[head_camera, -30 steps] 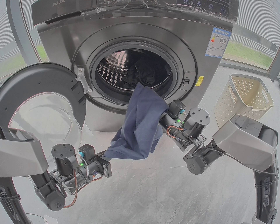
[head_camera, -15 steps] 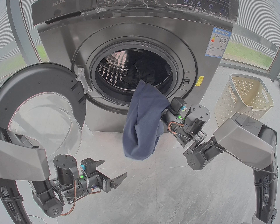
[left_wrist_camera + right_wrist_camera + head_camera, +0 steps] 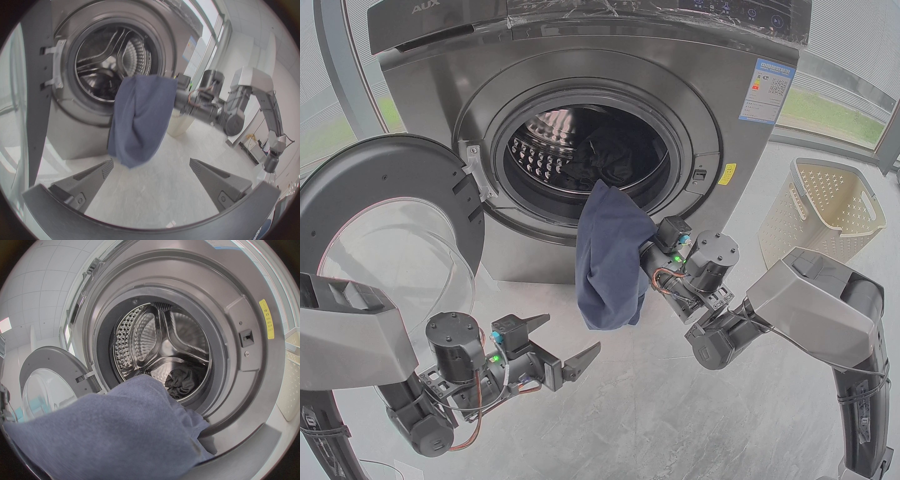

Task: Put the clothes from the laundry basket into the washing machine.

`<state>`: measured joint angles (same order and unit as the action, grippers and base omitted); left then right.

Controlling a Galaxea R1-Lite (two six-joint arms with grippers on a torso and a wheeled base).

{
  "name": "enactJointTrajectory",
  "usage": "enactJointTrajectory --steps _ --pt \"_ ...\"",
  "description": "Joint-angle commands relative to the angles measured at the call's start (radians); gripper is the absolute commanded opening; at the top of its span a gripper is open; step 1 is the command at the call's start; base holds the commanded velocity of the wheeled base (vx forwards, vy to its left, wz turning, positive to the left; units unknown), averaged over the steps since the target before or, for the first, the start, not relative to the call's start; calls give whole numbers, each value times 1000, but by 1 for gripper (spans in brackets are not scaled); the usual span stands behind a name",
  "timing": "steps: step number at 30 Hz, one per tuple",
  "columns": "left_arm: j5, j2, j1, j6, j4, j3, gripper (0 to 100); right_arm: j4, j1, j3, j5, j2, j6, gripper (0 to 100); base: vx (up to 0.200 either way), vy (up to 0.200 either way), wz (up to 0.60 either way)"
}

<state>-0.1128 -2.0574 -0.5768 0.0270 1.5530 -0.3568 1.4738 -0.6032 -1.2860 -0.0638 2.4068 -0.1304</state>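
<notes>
Blue cloth [image 3: 609, 256] hangs from right claw [image 3: 645, 251] at washer drum [image 3: 550, 150] lip, mostly outside. Can't tell its grip, cloth covers it. Left claw [image 3: 570, 337] open, empty. Risk: dangling end catches the lip and slides to floor [image 3: 650, 406].

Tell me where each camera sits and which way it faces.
Head view: on the head, looking down at the open washing machine, both arms in front, left gripper open.
Left wrist view: low, facing the drum past its own fingers, right arm beyond.
Right wrist view: facing into the drum over the blue garment.
Shared: all show garment and drum.
</notes>
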Motion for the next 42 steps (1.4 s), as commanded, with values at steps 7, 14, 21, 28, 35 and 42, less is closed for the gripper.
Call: enactJointTrajectory --steps 7,14,21,28,35,42 --pt "-1 -86 -37 21 2 -228 100 0 -18 4 -4 2 -1 0 0 0 0" --pt "1 -155 -35 44 1 -324 100 -1 -41 8 -7 -14 -3 0 0 0 0" --pt "15 -207 -28 45 -2 -399 100 -3 -56 10 -21 -17 -5 0 0 0 0" --pt "74 -211 18 42 1 -462 0 -1 -55 17 -21 -20 -8 0 0 0 0" --pt "81 -130 72 44 -2 -453 0 3 -49 31 -21 -20 -6 0 0 0 0" --pt "82 -121 83 42 -4 -455 0 3 -53 48 -19 -20 -5 0 0 0 0"
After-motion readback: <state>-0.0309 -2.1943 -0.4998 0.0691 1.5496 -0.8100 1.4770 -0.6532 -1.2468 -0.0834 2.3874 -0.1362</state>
